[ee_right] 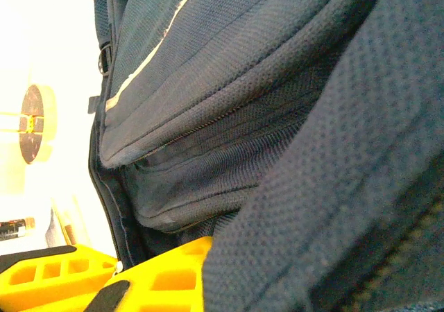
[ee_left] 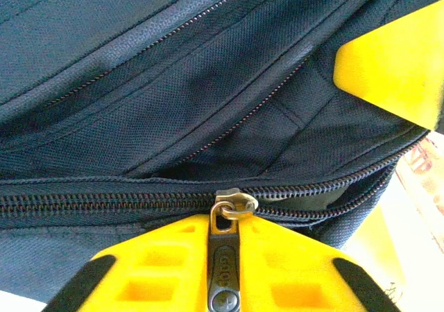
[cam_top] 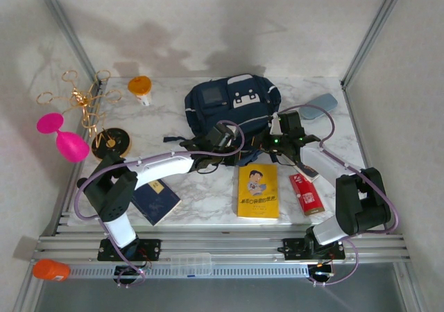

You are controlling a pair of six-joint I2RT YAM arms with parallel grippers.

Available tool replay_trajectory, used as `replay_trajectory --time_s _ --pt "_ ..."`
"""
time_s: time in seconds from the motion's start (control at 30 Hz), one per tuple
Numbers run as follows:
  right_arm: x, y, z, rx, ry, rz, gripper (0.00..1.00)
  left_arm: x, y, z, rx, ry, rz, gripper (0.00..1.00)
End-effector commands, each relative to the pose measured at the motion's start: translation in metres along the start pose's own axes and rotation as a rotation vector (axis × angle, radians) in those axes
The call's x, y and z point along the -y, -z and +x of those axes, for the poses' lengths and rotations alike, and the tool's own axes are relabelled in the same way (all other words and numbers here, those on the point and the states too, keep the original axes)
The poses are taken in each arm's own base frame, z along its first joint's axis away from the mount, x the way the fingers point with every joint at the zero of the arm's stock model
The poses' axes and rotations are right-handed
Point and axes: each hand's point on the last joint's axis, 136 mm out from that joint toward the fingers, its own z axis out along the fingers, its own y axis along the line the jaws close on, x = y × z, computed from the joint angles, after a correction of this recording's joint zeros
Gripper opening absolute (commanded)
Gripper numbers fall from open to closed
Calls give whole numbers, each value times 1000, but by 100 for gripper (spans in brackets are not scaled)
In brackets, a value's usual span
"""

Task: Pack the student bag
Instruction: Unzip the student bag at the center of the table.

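Note:
The student bag (cam_top: 232,104), navy with white trim, lies at the back middle of the marble table. My left gripper (cam_top: 220,137) is at its near edge. In the left wrist view its yellow fingers (ee_left: 291,270) are shut on the black zipper pull (ee_left: 224,263), whose brass slider (ee_left: 234,204) sits on the zip with a short opened stretch to its right. My right gripper (cam_top: 277,135) is at the bag's near right corner. In the right wrist view one yellow finger (ee_right: 166,277) shows and thick navy fabric (ee_right: 312,187) covers the other; it is shut on that fabric.
A yellow book (cam_top: 257,191), a red packet (cam_top: 306,193) and a dark blue booklet (cam_top: 156,200) lie in front of the bag. An orange-lidded bottle (cam_top: 140,88), a gold wire stand (cam_top: 80,98) and a round dark disc (cam_top: 111,143) stand at the left, a grey-blue case (cam_top: 318,106) at the right.

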Motion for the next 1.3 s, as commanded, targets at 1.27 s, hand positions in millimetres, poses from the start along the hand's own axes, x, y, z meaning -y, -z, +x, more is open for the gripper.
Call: replay_trajectory --time_s 1.27 --pt "-27 40 -28 34 137 -20 0 -199 2 -24 106 208 -562 0"
